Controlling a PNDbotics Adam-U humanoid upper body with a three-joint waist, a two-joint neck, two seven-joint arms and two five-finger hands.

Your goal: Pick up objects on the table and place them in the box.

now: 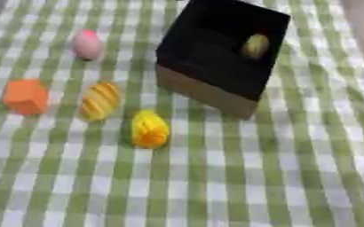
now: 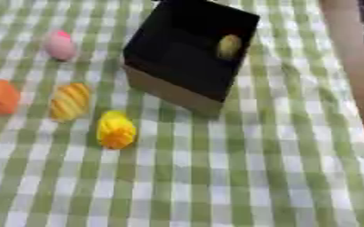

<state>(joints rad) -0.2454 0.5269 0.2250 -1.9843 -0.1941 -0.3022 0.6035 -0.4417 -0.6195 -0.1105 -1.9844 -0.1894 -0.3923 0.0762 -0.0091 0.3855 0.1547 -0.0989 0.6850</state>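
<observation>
Yellow lump (image 1: 149,128): nearest the camera, a rounded, ridged thing lying on the checked cloth, just below and to the left of the box's near corner and apart from it.
Striped oval (image 1: 100,101): orange and yellow bands, lying up and to the left of the yellow lump, close beside it but not touching.
Orange block (image 1: 26,96): cube-shaped, just left of the striped oval, near the left edge of the left eye view.
Pink egg (image 1: 87,44): smooth and rounded, farther back on the left, well apart from the three nearer things and to the left of the box.
Box (image 1: 204,93): open at the top, black inside with a brown outer wall, standing askew on the cloth at the upper middle, one corner towards the camera.
Olive-yellow oval (image 1: 255,45): inside the box, against its dark interior on the far right side.
Worktop (image 1: 255,177): covered with a green and white checked cloth, with all the loose things on its left half.
Robot hand: only part of one shows, at the right edge of the right eye view, so I cannot tell whether the fingers are spread, pressed together or pinching anything, and places are given from the box and the things themselves.
</observation>
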